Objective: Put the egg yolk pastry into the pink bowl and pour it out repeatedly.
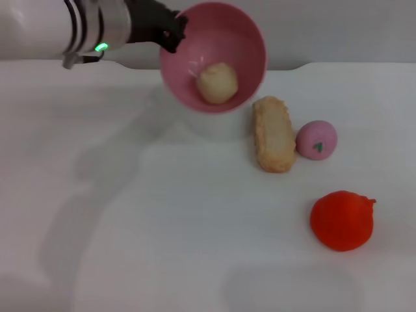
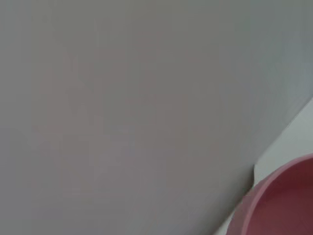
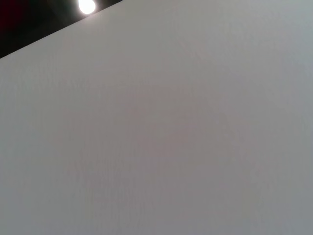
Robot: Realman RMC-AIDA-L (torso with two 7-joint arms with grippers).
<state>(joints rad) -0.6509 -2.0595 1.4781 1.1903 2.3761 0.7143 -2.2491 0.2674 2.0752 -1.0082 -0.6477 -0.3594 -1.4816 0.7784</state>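
above the far side of the white table (image 1: 130, 214), my left gripper (image 1: 174, 34) is clenched on the rim of the pink bowl (image 1: 244, 39) and holds it lifted, tipped so its mouth faces the head camera. the egg yolk pastry (image 1: 218, 82) lies inside, against the low wall. it looks almost round, so i cannot name a long axis. my right gripper is not visible.

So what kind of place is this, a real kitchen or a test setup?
Probably a test bench, not a kitchen: a bare white table against a plain wall, and only toy-like food on it, a bread piece, a pink ball, a red-orange piece. The left gripper holds up the tilted pink bowl with the egg yolk pastry inside.
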